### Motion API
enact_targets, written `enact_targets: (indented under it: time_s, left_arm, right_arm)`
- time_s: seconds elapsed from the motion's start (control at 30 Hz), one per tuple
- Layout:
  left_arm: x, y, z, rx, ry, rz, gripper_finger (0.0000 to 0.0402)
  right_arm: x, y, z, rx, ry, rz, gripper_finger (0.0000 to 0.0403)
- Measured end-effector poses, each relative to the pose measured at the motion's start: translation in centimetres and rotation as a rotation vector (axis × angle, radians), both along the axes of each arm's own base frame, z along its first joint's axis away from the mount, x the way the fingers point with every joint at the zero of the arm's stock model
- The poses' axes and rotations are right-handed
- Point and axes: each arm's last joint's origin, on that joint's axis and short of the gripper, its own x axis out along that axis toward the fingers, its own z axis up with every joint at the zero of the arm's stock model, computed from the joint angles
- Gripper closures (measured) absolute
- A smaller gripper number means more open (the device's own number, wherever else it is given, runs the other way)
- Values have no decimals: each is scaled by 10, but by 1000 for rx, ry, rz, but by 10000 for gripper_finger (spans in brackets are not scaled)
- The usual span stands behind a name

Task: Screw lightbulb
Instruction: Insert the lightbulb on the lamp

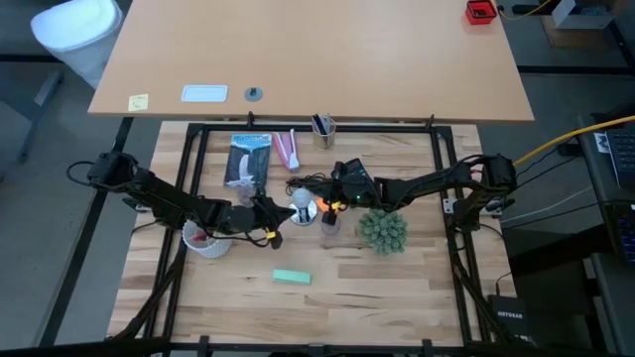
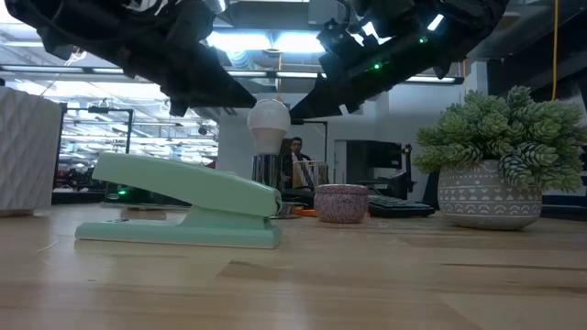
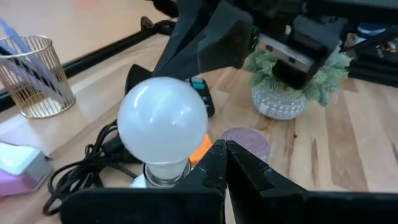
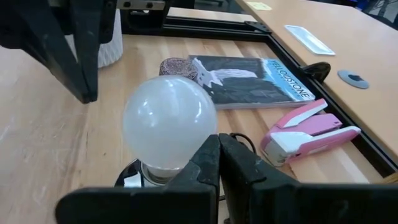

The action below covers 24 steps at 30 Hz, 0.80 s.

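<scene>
Nearest me lies the mint stapler (image 2: 188, 206), and just behind it the lightbulb (image 2: 269, 124) stands upright, base down in its socket by the black cord (image 3: 87, 171), mid-table. Both arms crowd in: the left gripper (image 3: 225, 163) has its fingers pressed together beside the bulb, holding nothing, and the right gripper (image 4: 219, 155) is likewise closed and empty, right next to the glass. Looks like the approach stage, twisting not begun. Next, both closed pincers must push on the globe from either side and turn it gently. To the right, the potted plant (image 2: 500, 165).
</scene>
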Motion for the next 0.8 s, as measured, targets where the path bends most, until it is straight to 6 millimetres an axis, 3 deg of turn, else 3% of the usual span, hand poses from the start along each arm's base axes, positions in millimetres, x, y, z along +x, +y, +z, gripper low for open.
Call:
enact_targets:
  time_s: [0.33,0.8]
  left_arm:
    - [2,13,-2,5,18,51,402]
    - [0,14,-4,32,54,65,401]
  right_arm:
    - [0,1,-1,13,9,31,391]
    - [-1,2,-3,39,35,88,391]
